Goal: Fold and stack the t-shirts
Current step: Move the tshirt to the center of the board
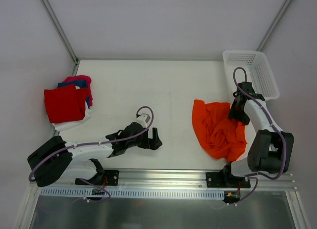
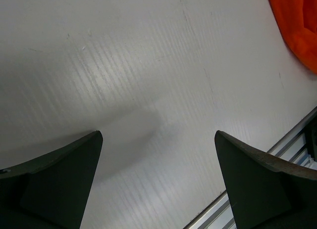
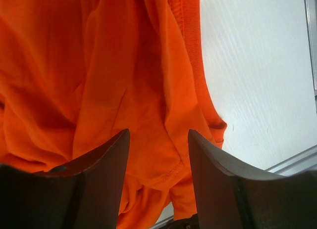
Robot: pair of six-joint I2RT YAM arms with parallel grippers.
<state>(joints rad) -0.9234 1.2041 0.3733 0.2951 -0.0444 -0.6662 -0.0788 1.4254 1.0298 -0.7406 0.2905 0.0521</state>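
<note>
one orange t-shirt (image 1: 215,132) is lying crumpled and unfolded on the worktop (image 1: 148,85), right of centre in the top view, its longer run going from upper left toward lower right. the folded stack (image 1: 67,104), red on top with blue, pink and white edges peeking out, is sitting well apart at the left edge.

the right gripper (image 1: 237,110) is hovering over the shirt's upper right edge, fingers parted partway and pinching nothing; in its wrist view orange cloth is filling the gap below, with a hem and bare worktop at the right.

the left gripper (image 1: 154,140) is spread wide over bare worktop at lower centre, the shirt lying off to its right. so the right arm is looking much the nearer, with cloth directly beneath it for a pinch. the white basket (image 1: 250,73) is sitting at upper right.
</note>
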